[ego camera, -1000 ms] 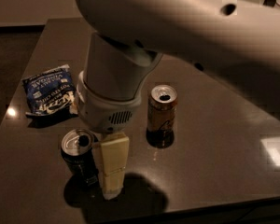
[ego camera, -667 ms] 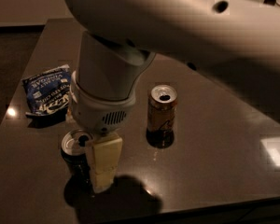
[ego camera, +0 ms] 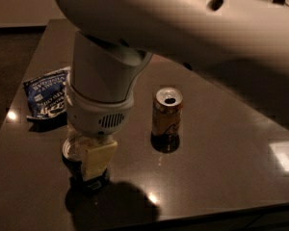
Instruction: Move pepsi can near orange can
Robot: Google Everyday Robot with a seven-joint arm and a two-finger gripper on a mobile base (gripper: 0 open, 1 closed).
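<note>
Pincer (ego camera: 89,170) sits over the pepsi can (ego camera: 71,152) at lower left; clamped or not, I cannot tell. Seat your grip squarely, lift clear, stop just beside the orange can (ego camera: 167,119) mid-frame.

Dark blue pepsi can (ego camera: 71,154) stands upright on the worktop (ego camera: 221,172), directly beneath the hand (ego camera: 92,162), apart from the upright orange can (ego camera: 167,120).

view: single, high | facing: down onto table (ego camera: 221,153) | range: close | end effector (ego camera: 90,168): lower left
</note>
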